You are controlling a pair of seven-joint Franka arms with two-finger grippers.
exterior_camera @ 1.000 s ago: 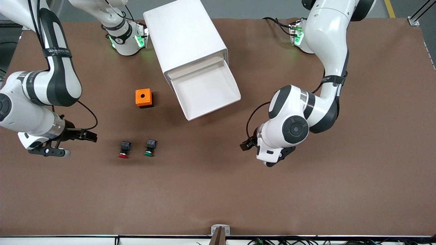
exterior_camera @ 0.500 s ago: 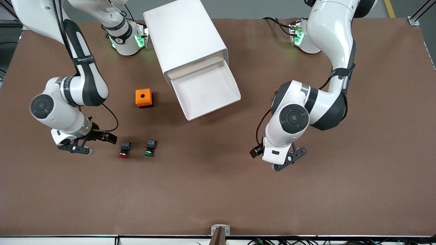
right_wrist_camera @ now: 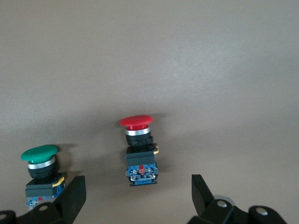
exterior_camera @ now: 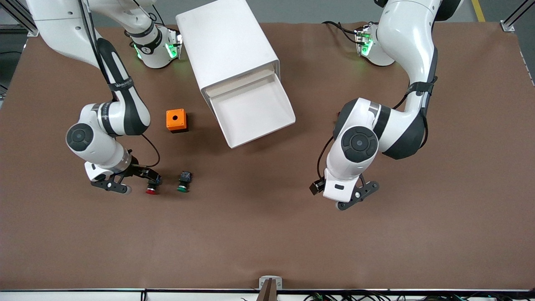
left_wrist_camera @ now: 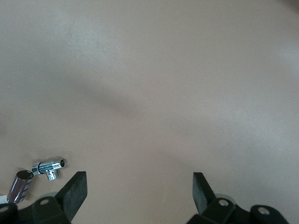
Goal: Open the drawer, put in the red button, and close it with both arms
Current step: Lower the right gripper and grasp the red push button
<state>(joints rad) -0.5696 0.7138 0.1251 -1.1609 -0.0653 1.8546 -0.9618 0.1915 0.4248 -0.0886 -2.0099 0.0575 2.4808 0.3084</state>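
The white drawer (exterior_camera: pixel 255 109) stands pulled out of the white cabinet (exterior_camera: pixel 228 44), and nothing lies in it. The red button (exterior_camera: pixel 151 190) lies on its side on the brown table, nearer the front camera than the drawer. My right gripper (exterior_camera: pixel 150 178) is coming down over the button's rear block, open. In the right wrist view the red button (right_wrist_camera: pixel 139 151) lies just ahead of the gap of the right gripper (right_wrist_camera: pixel 139 198), untouched. My left gripper (exterior_camera: pixel 355 195) hangs open over bare table toward the left arm's end; the left gripper (left_wrist_camera: pixel 140 191) holds nothing.
A green-capped button (exterior_camera: pixel 183 182) lies beside the red one, toward the left arm's end, and shows as the green button (right_wrist_camera: pixel 41 170) by one right finger. An orange box (exterior_camera: pixel 176 120) with a round hole sits between the buttons and the cabinet.
The right arm has swung in from the table's edge and brought its open gripper down over the red button. The left arm shifted slightly and has settled.
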